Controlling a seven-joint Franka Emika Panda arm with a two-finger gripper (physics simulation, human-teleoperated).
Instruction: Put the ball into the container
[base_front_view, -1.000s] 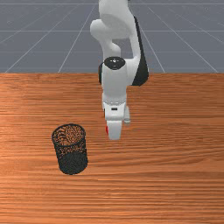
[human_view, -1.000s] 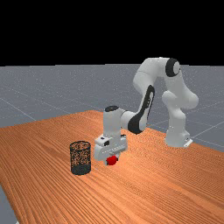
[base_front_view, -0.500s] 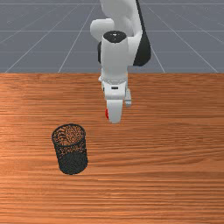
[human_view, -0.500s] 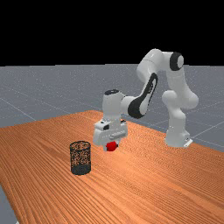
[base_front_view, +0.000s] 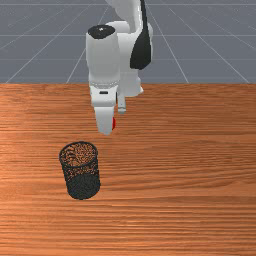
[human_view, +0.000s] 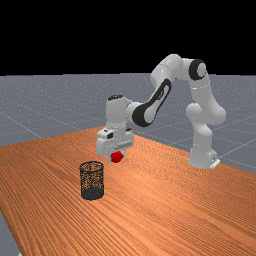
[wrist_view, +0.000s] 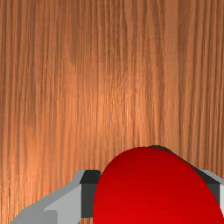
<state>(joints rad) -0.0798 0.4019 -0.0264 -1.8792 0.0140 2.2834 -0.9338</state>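
Apparently at carry stage, with red ball (human_view: 116, 157) clamped between both fingers (wrist_view: 87, 199); next, travel away from table's (base_front_view: 190, 160) arm-side edge, over black mesh bin (base_front_view: 83, 186), for release.

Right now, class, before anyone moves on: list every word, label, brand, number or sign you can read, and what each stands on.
Pale marks on the arm's black cap: too small to read.
Faint marks on its black band: too small to read.
Ball, container, table: no text seen.
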